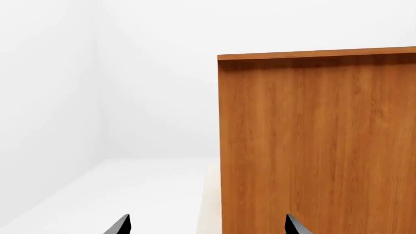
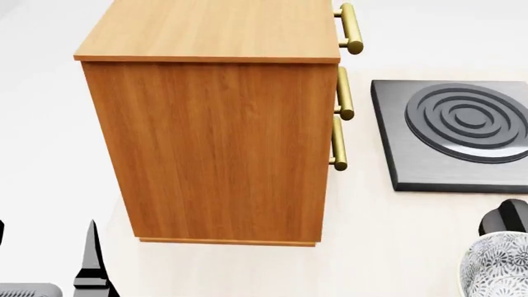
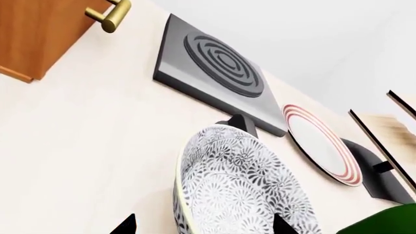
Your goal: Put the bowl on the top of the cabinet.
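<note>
The bowl (image 3: 240, 190), white with a dense grey-black floral pattern, sits level on the pale counter; it also shows at the bottom right of the head view (image 2: 499, 269). My right gripper (image 3: 202, 225) is open, and its two dark fingertips stand either side of the bowl's rim with a gap. The orange-brown cabinet (image 2: 219, 142) with brass handles (image 2: 340, 93) stands upright to the left, its flat top (image 2: 214, 28) bare. My left gripper (image 1: 208, 225) is open and empty, facing the cabinet's side wall (image 1: 318, 146); it also shows in the head view (image 2: 46, 260).
A black square burner plate (image 2: 458, 133) with raised rings lies right of the cabinet. A black piece (image 2: 507, 216) stands just behind the bowl. A red-rimmed white plate (image 3: 322, 144) lies flat on the counter, with something green (image 3: 390, 222) nearby.
</note>
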Controlling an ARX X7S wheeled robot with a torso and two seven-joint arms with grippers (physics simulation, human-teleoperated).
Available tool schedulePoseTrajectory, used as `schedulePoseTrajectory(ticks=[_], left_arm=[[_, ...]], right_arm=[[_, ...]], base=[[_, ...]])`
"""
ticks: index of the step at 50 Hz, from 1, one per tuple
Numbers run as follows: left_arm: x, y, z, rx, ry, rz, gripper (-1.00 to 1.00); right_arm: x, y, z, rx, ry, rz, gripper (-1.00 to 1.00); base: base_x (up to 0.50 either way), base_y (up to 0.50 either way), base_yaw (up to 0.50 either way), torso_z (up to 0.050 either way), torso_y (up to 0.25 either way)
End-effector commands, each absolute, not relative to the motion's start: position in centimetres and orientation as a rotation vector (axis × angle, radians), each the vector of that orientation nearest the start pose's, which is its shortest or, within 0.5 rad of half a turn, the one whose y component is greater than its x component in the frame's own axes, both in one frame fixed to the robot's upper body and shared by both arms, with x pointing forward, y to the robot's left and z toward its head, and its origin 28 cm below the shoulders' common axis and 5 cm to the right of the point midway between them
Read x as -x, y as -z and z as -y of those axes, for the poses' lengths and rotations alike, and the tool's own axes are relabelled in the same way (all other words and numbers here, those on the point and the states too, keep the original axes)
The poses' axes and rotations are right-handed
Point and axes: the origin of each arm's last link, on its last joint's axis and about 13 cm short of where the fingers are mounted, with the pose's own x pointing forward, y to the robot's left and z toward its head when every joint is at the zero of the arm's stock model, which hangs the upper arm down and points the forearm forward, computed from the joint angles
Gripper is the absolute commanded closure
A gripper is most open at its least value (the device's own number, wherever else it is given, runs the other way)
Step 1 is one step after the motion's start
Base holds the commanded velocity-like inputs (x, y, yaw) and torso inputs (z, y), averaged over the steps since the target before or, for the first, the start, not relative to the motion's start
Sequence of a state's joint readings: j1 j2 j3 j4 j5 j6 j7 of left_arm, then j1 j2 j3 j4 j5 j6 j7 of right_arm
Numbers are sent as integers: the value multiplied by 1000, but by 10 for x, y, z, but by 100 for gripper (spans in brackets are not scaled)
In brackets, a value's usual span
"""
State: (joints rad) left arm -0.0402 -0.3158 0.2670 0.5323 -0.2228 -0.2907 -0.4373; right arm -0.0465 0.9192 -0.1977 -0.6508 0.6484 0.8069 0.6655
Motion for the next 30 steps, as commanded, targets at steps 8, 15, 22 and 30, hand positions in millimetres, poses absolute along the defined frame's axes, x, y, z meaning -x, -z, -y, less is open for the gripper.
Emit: schedulePoseTrajectory(ticks=[8,15,22,30], left_arm=[[-198,-100,-202,-35,-55,202,-100],[-198,-102,-201,-37,-54,205,-100],[-198,-102,-201,-38,-55,205,-100],[-199,-102,-201,-38,-54,205,-100]], right_arm=[[-164,-103,194,549,167,-345,-100],[-167,-101,195,546,170,-353,-100],[-168,-101,196,547,178,-355,-100],[-169,-99,196,547,177,-359,-100]], base=[[0,0,0,0,0],[0,0,0,0,0],[0,0,0,0,0],[0,0,0,0,0]])
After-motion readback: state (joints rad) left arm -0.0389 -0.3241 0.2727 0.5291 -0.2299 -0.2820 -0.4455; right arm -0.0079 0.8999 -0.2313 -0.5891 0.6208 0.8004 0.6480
